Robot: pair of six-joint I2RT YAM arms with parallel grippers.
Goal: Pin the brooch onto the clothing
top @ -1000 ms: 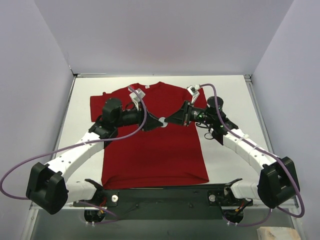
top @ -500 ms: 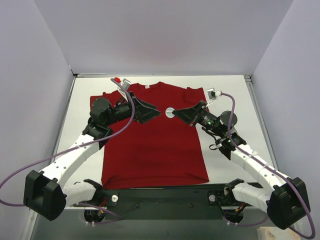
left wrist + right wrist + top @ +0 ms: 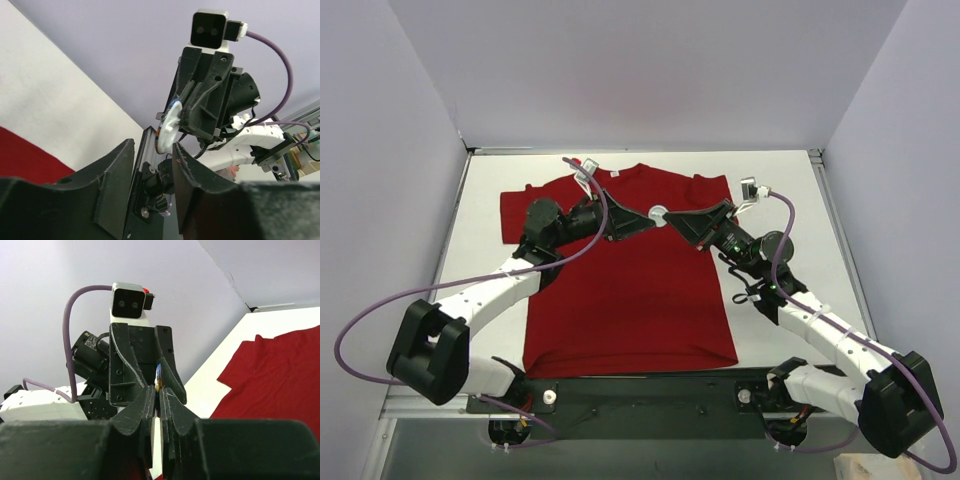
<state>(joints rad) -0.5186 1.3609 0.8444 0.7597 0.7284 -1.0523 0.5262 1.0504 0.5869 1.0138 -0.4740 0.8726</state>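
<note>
1. Your right gripper (image 3: 159, 390) has its jaws closed on the brooch (image 3: 158, 375). It pinches the disc by its edge, so most of the badge stands out past the tips. Judgement: this grip leaves both faces free for the other arm.
2. Your left gripper (image 3: 153, 145) has its jaws apart, one finger on each side of the brooch, and nothing is clamped. You cannot tell whether a pad touches the disc. The left wrist view shows the pale back of the brooch facing this gripper. Judgement: it is lined up to work the pin on that side.
3. The brooch is in the air where the two grippers meet tip to tip, over the upper chest of the clothing (image 3: 630, 300), just near of the neckline. It is not on the cloth.
4. The clothing lies flat on the table (image 3: 815, 215), neck far and hem near. Neither gripper holds it, so the pinning is not yet done.
5. Risk, as judged: an edge pinch is thin, so a push from the left fingers could twist or drop the brooch.
</note>
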